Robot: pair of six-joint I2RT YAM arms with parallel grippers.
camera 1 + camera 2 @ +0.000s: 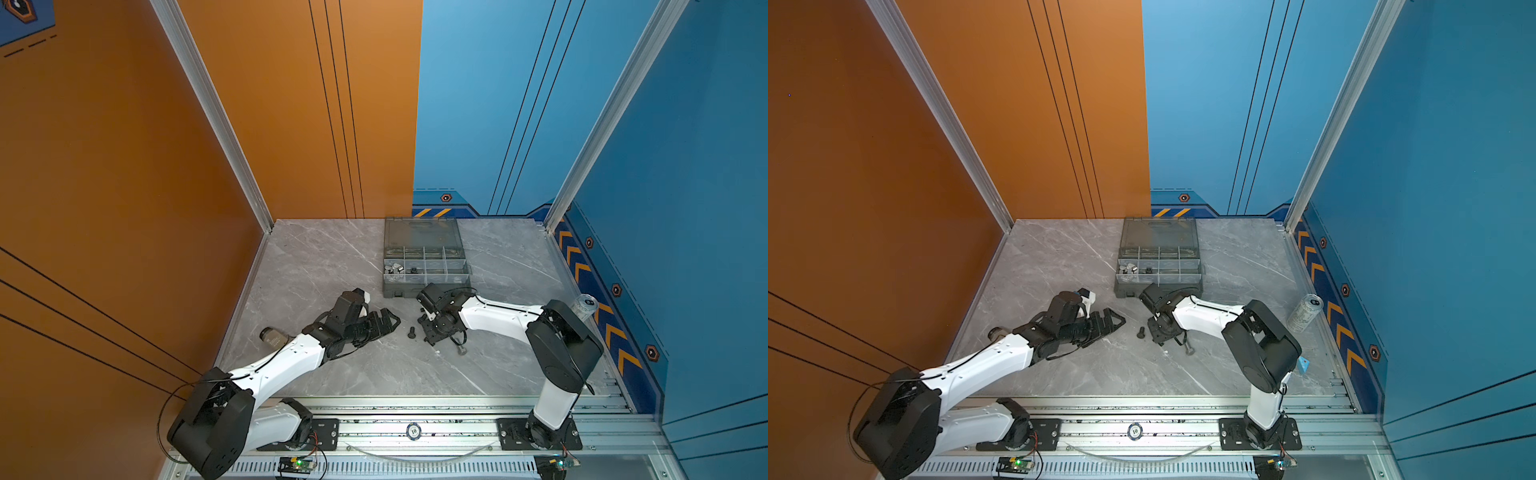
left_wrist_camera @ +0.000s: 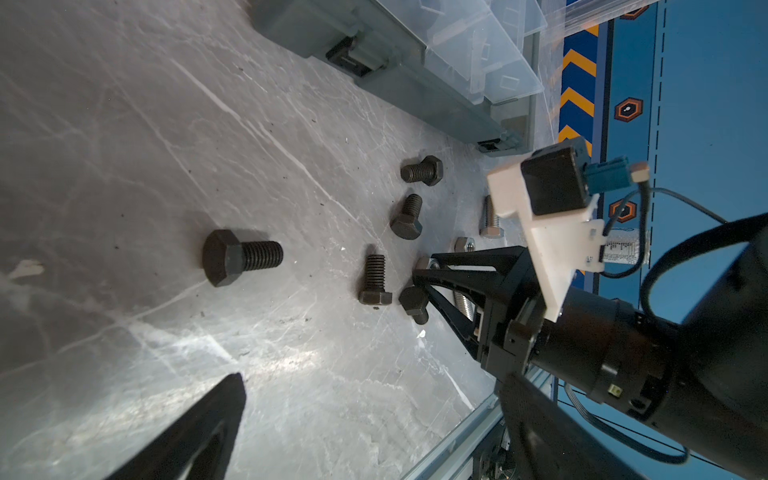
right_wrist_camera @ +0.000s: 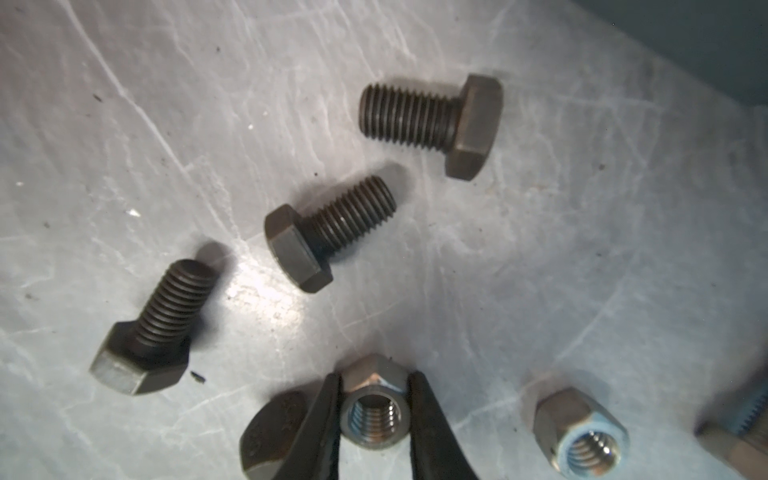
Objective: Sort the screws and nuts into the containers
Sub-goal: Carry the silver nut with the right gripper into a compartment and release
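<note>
Nut (image 3: pixel 372 384) in right fingers (image 3: pixel 430 428); grey marble tabletop (image 1: pixel 332 257); orange wall (image 1: pixel 104 166); blue wall (image 1: pixel 478 104)

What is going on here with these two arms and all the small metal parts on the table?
The robot is sorting loose hardware into the grey organizer box, which stands open. The right gripper has its jaws against both sides of a silver nut that rests on the table, among several black screws. The left gripper is open and empty, and hovers close by. Some silver pieces already lie in one compartment of the box.
</note>
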